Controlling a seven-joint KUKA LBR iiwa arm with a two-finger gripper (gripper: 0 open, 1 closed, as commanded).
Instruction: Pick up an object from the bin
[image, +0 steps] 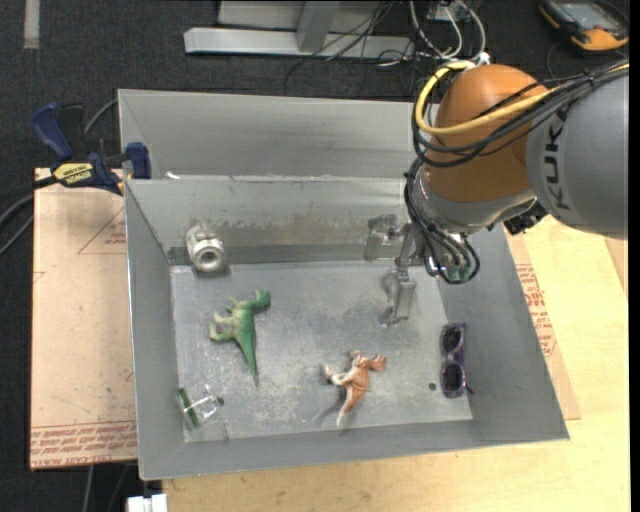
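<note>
gripper (397, 312): hangs low over bare floor, right of the middle of the bin (300, 210)
gripper state: cannot tell if apart or together, the metal blends into the grey floor
gripper contact: apart from every loose thing
nearest thing: orange dinosaur (352, 382), a short way toward the front wall from the gripper
dinosaur look: small toy animal, orange-tan body, pale patches, thin legs sticking out sideways
dinosaur place: on the floor, front-middle of the bin, nothing touching it
dinosaur long axis: diagonal, front-left to back-right
dinosaur pointing: head probably at the back-right end, toward the gripper; thin tail toward the front wall
sunglasses (453, 360): dark purple, by the right wall, right of the orange dinosaur
green dinosaur (240, 325): left half, tail toward the front
metal cylinder (206, 248): back-left, against the back wall
clear piece (198, 405): front-left corner
</note>
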